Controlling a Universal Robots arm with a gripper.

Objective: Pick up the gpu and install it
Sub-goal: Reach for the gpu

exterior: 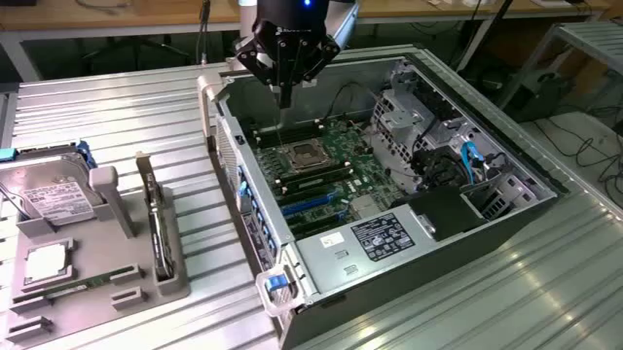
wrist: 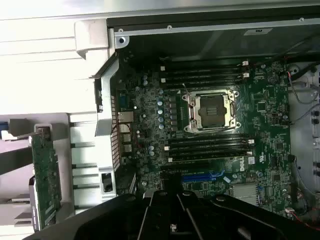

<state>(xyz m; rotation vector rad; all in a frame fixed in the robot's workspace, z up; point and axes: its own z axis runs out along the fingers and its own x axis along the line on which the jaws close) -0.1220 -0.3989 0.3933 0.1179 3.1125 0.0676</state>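
Currently | gripper (exterior: 284, 100): hangs above the open computer case (exterior: 389, 284), fingers together, nothing held | gpu (exterior: 156, 226): on edge in a slot of the grey holder (exterior: 87, 270) on the bench (exterior: 117, 109), at the exterior view's left of the case, well apart from gripper | hard drive (exterior: 54, 193): same holder

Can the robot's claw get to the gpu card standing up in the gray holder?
Probably yes. The gpu stands on edge in the gray holder with nothing over its top edge. The gripper hangs shut above the open computer case, off to the side of the card.
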